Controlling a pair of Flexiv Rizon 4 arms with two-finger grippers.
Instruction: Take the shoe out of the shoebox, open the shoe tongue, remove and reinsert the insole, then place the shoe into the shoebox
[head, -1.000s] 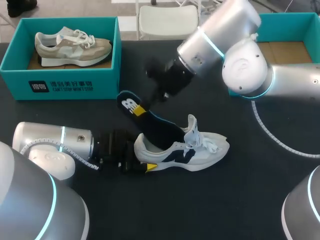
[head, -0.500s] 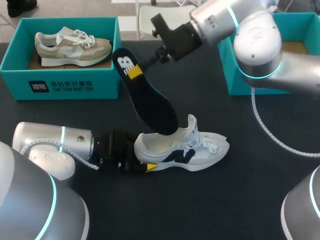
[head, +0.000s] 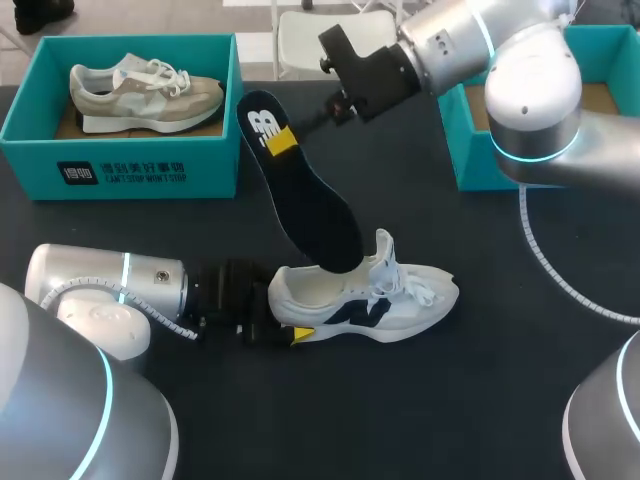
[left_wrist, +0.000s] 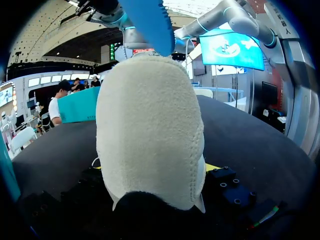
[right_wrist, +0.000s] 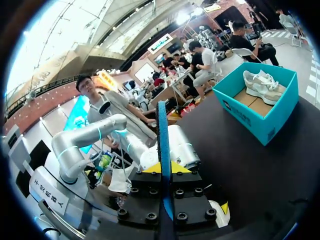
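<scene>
Over the last second the right gripper has drawn the insole up and away from the white shoe. Its heel end lay low, just above the shoe's collar. It then rose sharply, and in the last half second it has only drifted a little further. The insole now stands steeply over the shoe, heel end high and toe end down at the shoe's mouth, just behind the raised tongue. From the head view it cannot be told whether the toe tip has cleared the opening or still sits inside. The right wrist view shows the insole edge-on, with the right gripper clenched on it, one yellow tip on each face. The shoe has not shifted. It lies on its sole on the black table, toe pointing away from the left gripper. That gripper appears clamped on the shoe's heel, one yellow tip against its near side. In the left wrist view the heel fills the gap between its fingers. Judging by this, the removal step is nearly done and needs only a little more lift before reinsertion can begin. The open shoebox beyond the shoe, partly behind the right arm, is probably where the shoe goes afterwards.
</scene>
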